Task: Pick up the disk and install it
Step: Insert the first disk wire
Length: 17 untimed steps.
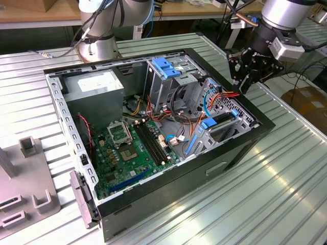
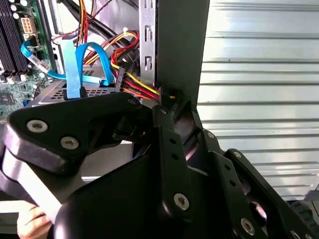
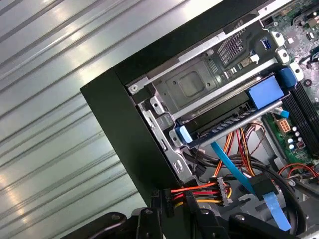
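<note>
Ribbed metal worktop (image 1: pixel 286 168) is carrying an open black computer case (image 1: pixel 168 199). Reading the exterior view left to right, a grey power box (image 1: pixel 97 84) is sitting in the far corner and a green board (image 1: pixel 130 148) is lying on the case floor. The disk (image 1: pixel 221 121) (image 3: pixel 224 120) is sitting in the metal bay at the right end, between blue rails. The hand (image 1: pixel 246 81) is hovering above that end's wall, off the disk, close to red and yellow wires (image 3: pixel 199 191). Whether it is apart or together cannot be told.

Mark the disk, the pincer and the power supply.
disk (image 3: pixel 222 120): first wrist view, dark edge between blue rails.
pincer (image 1: pixel 245 81): exterior view, its working end.
power supply (image 1: pixel 94 84): exterior view, top face.
</note>
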Each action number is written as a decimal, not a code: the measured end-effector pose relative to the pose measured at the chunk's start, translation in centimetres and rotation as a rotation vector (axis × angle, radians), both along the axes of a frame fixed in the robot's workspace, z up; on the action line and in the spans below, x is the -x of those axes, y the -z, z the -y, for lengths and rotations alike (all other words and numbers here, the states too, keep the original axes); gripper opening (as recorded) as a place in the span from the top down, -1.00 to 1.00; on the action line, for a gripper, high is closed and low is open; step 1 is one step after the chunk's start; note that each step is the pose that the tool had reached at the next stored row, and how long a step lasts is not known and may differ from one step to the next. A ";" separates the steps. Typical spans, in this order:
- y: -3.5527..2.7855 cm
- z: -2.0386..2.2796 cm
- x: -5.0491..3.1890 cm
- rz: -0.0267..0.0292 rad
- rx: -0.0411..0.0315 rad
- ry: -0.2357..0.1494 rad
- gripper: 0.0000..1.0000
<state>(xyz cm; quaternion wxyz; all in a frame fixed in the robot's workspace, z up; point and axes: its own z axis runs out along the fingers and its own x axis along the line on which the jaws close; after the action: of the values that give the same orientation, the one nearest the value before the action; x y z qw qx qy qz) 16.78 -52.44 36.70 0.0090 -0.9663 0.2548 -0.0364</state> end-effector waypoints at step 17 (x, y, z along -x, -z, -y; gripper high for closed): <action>-0.35 -0.50 0.01 0.0067 0.0464 -0.010 0.67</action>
<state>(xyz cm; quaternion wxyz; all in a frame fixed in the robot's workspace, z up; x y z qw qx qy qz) 16.78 -51.94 37.05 -0.0124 -0.9674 0.2490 -0.0454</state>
